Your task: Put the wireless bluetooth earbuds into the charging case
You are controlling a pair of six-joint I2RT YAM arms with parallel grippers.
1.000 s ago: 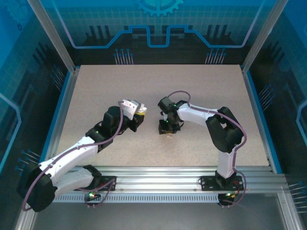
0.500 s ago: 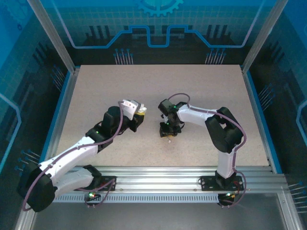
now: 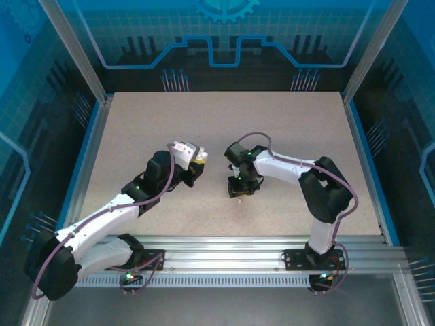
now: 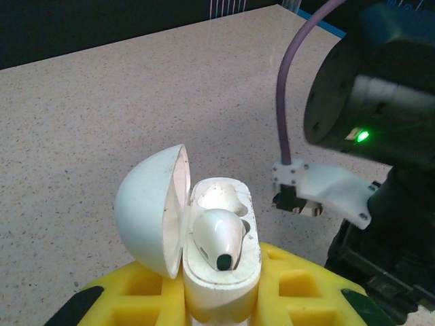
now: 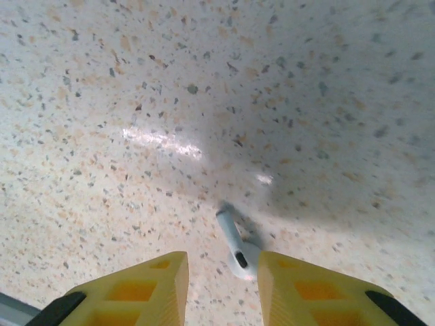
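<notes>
The tabletop [image 3: 224, 122] is a pale, speckled stone-like slab, edged in blue and set inside an aluminium frame [image 3: 75, 51]. Around it stand blue-lit panels [image 3: 224, 41] printed with circuit lines, and a ribbed metal rail [image 3: 224, 248] runs along the near edge where the arms are bolted.

I count two arms, one case and two buds.

The left gripper [image 3: 198, 158] is raised off the tabletop near the middle and clenched on the case [image 4: 146, 217], which sits between its yellow fingers [image 4: 299, 285] with the lid swung open to the left. One white bud, the seated bud [image 4: 217, 239], lies in the nearer well. The farther well glares bright, and I cannot tell whether anything is in it.

The right gripper [image 5: 223, 263] points down at the tabletop just right of the left one. Its jaws are parted, not clamped. The loose bud [image 5: 234, 244], also white, lies flat on the tabletop between the fingertips, head close against the right finger [image 5: 299, 285], stem pointing away.
</notes>
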